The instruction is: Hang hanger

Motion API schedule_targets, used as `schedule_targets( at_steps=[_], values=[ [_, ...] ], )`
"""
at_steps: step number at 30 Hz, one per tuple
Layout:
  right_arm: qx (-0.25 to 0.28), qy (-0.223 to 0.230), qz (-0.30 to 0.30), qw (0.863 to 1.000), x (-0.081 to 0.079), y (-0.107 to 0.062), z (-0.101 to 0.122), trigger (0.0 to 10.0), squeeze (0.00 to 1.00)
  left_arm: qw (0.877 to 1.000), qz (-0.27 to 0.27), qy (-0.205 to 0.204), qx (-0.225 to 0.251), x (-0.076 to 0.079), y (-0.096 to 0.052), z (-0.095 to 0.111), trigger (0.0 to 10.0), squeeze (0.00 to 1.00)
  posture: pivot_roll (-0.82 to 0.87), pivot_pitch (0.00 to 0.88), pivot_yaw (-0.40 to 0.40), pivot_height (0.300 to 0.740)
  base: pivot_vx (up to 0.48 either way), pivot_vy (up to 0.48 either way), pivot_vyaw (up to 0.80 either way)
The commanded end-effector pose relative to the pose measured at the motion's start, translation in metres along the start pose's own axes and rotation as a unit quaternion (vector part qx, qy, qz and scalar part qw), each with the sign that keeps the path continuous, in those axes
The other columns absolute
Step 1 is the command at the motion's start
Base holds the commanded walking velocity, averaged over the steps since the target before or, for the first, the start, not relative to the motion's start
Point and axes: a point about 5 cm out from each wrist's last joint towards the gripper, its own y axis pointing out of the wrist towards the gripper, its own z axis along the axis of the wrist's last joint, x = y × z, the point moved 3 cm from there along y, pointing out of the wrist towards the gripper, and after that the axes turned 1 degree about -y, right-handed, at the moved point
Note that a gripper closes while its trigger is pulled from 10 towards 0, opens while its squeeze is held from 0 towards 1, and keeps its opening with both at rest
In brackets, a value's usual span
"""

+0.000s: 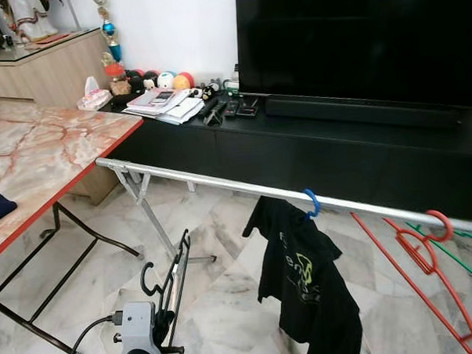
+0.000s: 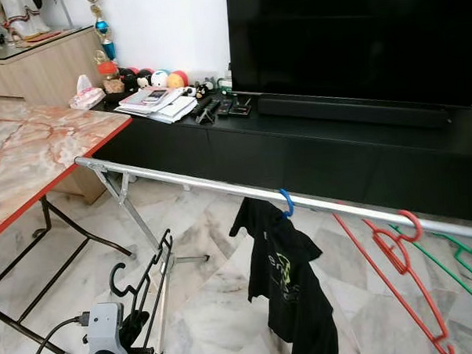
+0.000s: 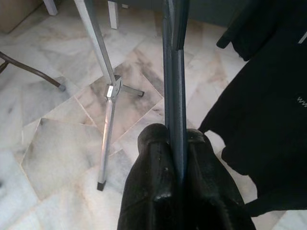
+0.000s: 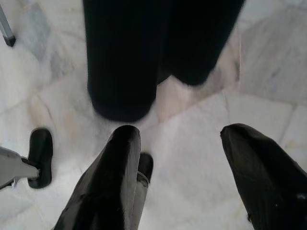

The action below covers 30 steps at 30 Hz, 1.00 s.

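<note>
A: Left gripper (image 3: pixel 178 143), state?
B: Black fingers (image 3: pixel 148 182) clamped tight on thin black wire hanger (image 1: pixel 168 283). Held low, bottom left of the head views, well below the rail. Hook end (image 1: pixel 149 279) up, frame edge-on in the wrist view.

A: Rail?
B: Long silver metal rod (image 1: pixel 205 181) on a folding silver stand (image 1: pixel 147 214), running from beside the table down toward the right.

A: Already on the rail?
B: Blue plastic hook (image 1: pixel 312 203) carrying a black T-shirt with green print (image 1: pixel 307 280). Further right, red plastic hanger (image 1: pixel 420 255) hooked over the rod; green wire hanger (image 1: pixel 466 249) just behind it.

A: Right gripper (image 4: pixel 180 143)?
B: Fingers spread wide, nothing between them. Pointing down at pale marble floor tiles (image 4: pixel 192 158).

A: Surroundings?
B: Pink marble-pattern tabletop with red edge (image 1: pixel 39 154) at left. Long black low cabinet (image 1: pixel 313 154) behind the rail, large black television screen (image 1: pixel 355 38) on it, stack of papers (image 1: pixel 166 105) and coloured balls (image 1: pixel 173 79) at its left end.
</note>
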Motion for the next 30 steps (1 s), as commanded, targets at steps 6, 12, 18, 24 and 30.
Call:
schedule_targets(
  at_steps=[6,12,18,24,30],
  values=[
    [-0.013,-0.008,0.001,1.0,0.002,-0.002,-0.009,10.0,0.0,0.999,-0.015,0.035,0.017,0.005,0.002,0.011,10.0,0.0,-0.01,0.001,0.017,0.74,0.284,0.0,0.0],
    [-0.013,-0.012,0.003,1.0,0.002,-0.002,-0.009,10.0,0.0,0.997,-0.044,0.05,0.034,0.013,0.003,0.02,10.0,0.0,-0.01,0.003,0.017,0.74,0.133,0.0,0.0],
    [-0.013,-0.023,0.006,1.0,0.002,-0.002,-0.009,10.0,0.0,0.983,-0.124,0.134,0.02,0.028,0.006,0.024,10.0,0.0,0.0,0.003,0.015,0.74,0.0,0.0,0.0],
    [-0.012,-0.026,0.009,1.0,0.001,-0.002,-0.008,10.0,0.0,0.963,-0.177,0.198,0.035,0.037,0.019,0.051,10.0,0.0,0.0,0.004,0.011,0.74,0.0,0.0,0.0],
    [-0.012,-0.027,0.009,1.0,0.001,-0.002,-0.008,10.0,0.0,0.958,-0.145,0.241,0.048,0.033,0.046,0.086,10.0,0.0,-0.01,0.003,0.012,0.74,0.0,0.0,0.0]
  ],
)
